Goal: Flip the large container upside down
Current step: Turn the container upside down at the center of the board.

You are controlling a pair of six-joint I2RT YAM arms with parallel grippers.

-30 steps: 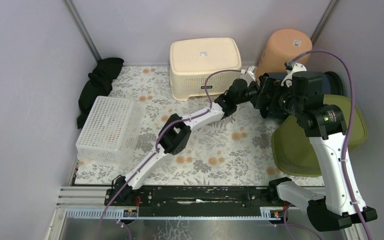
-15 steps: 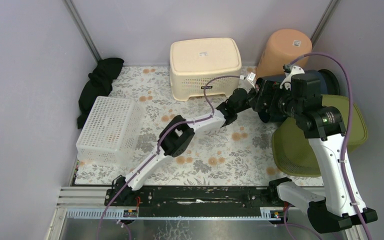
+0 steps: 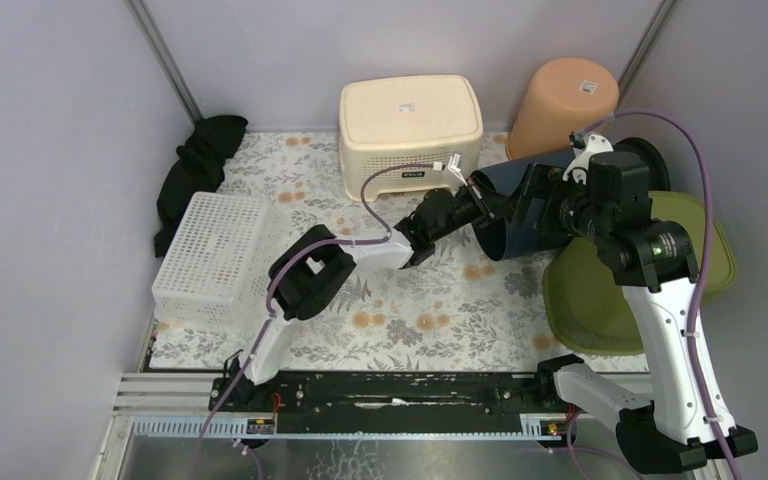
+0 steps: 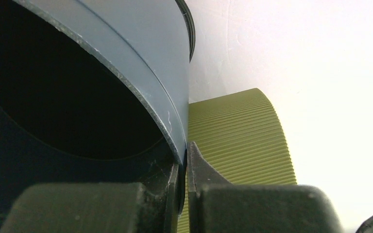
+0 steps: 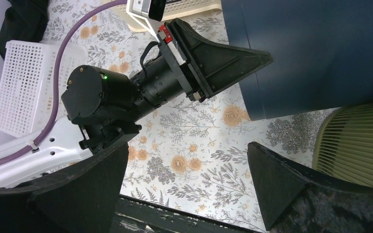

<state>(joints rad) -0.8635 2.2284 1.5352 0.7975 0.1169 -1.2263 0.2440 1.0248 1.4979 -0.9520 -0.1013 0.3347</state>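
**Item 1. Large container (image 3: 500, 232).** A dark blue plastic bucket at the right-centre of the desk (image 3: 430, 300). It is tipped onto its side, with the open mouth facing left and the base pointing right. The left wrist view looks straight into its dark interior.

**Item 2. Left arm (image 3: 380, 250).** It reaches across the flowered desk cover to the container's mouth. The left jaws are pinched shut on the rim, one finger inside the wall and one outside, with only the thickness of the plastic between them.

**Item 3. Right arm (image 3: 665, 330).** It rises from the right base and bends over the container from above. The right jaws are spread wide and hold nothing. Their two black fingers hang in the air above the container's near wall and the left wrist.

**Item 4. Green ribbed basket (image 3: 600, 290).** It sits at the right edge, just beside the container. I cannot tell whether the two touch.

**Item 5. Peach bucket (image 3: 563, 100).** It stands upside down in the far right corner.

**Item 6. Cream tub (image 3: 410, 120).** It stands upside down against the back wall.

**Item 7. White perforated basket (image 3: 218, 258).** It sits on the left side, well apart from the container.

**Item 8. Black cloth (image 3: 198, 165).** It is bunched against the left wall, behind the white basket.
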